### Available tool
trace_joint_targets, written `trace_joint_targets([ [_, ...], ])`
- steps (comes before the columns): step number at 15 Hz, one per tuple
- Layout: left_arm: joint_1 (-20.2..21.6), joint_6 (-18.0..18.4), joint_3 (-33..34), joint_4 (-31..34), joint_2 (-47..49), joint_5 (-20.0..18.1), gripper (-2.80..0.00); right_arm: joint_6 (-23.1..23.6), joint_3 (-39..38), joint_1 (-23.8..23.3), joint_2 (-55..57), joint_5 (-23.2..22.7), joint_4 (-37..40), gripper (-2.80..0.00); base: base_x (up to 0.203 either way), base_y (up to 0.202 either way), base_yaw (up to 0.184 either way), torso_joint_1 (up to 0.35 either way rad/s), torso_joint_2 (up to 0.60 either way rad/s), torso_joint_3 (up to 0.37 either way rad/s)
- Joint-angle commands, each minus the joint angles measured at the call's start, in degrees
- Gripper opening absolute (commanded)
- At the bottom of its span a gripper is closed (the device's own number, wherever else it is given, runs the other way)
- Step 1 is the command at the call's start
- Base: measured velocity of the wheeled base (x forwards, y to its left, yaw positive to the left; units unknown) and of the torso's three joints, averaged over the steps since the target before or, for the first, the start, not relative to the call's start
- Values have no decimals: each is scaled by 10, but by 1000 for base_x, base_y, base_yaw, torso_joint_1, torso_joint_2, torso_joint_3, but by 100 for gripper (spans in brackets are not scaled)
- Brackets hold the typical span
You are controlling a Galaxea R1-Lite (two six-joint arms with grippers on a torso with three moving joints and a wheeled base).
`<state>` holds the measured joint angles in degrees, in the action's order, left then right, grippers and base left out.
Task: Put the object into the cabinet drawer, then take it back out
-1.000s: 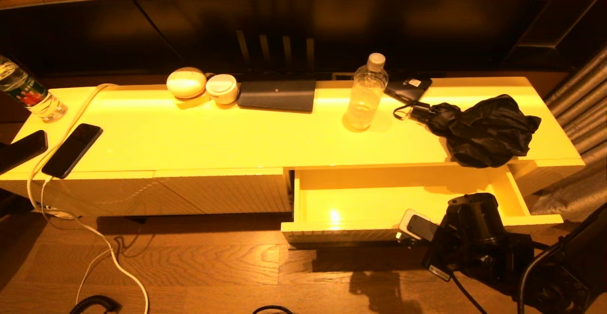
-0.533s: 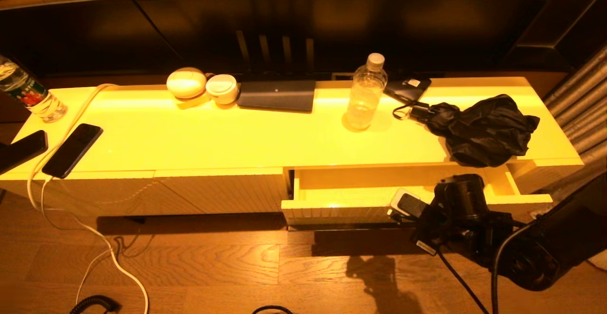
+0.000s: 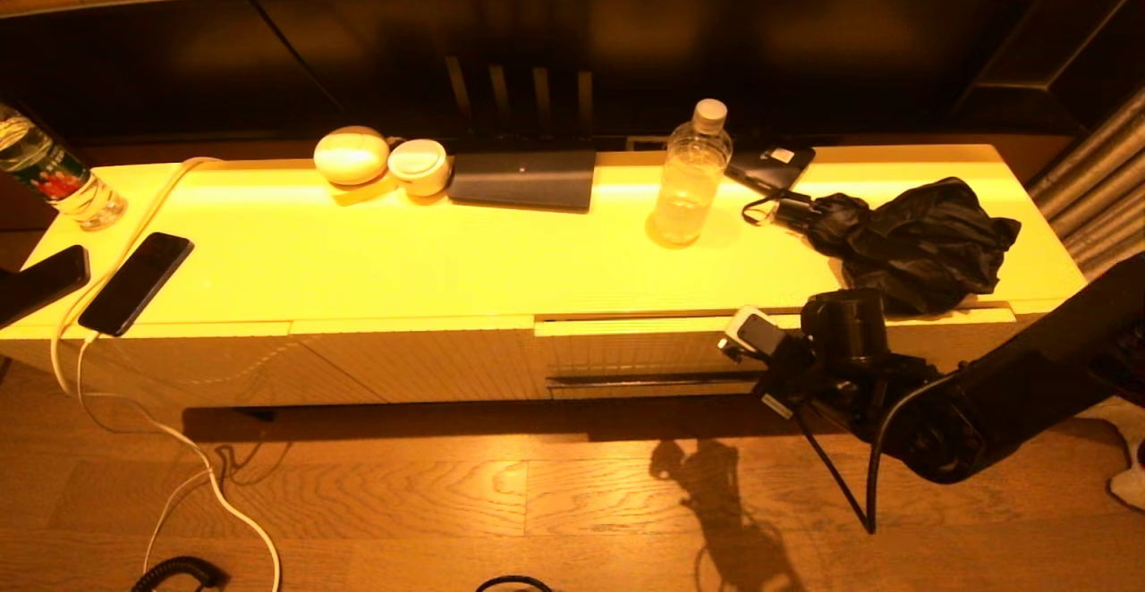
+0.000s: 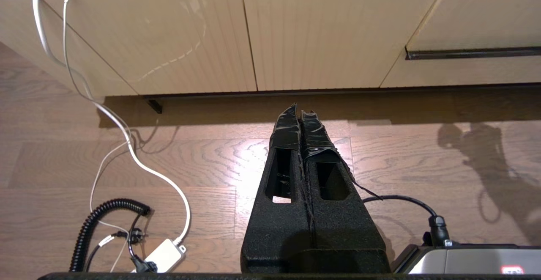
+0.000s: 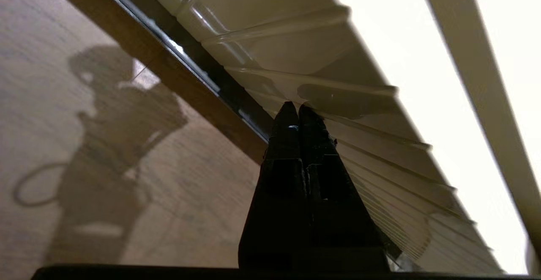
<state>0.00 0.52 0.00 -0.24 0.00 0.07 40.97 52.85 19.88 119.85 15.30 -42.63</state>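
Right gripper [image 5: 294,110] against one cabinet drawer [image 3: 644,355]

Warm amber light, glare on the glossy cabinet top [image 3: 465,261], hard floor shadows.

A clear water bottle [image 3: 690,173] is stood upright on the cabinet top [image 3: 402,261], with a crumpled black umbrella [image 3: 912,239] laid to its right. A dark flat case [image 3: 523,179] and two pale round containers [image 3: 383,161] are set along the rear edge. A black phone [image 3: 136,283] is lain at the left end, attached to a white cable [image 3: 134,413] trailed onto the wooden floor [image 3: 402,503].
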Motion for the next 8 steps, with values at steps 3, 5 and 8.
trace_joint_targets([
  [3, 0, 0, 2, 0, 0, -1, -280, -5, 33, -9, 11, 1, 2, -280, 0, 0, 0, 0, 0, 0],
  [5, 0, 0, 1, 0, 0, 0, -280, -5, 9, -10, -25, 0, 6, -280, 0, 0, 0, 0, 0, 0],
  [8, 0, 0, 1, 0, 0, 0, -280, -6, -47, -11, -105, 0, 18, -280, 0, 0, 0, 0, 0, 0],
])
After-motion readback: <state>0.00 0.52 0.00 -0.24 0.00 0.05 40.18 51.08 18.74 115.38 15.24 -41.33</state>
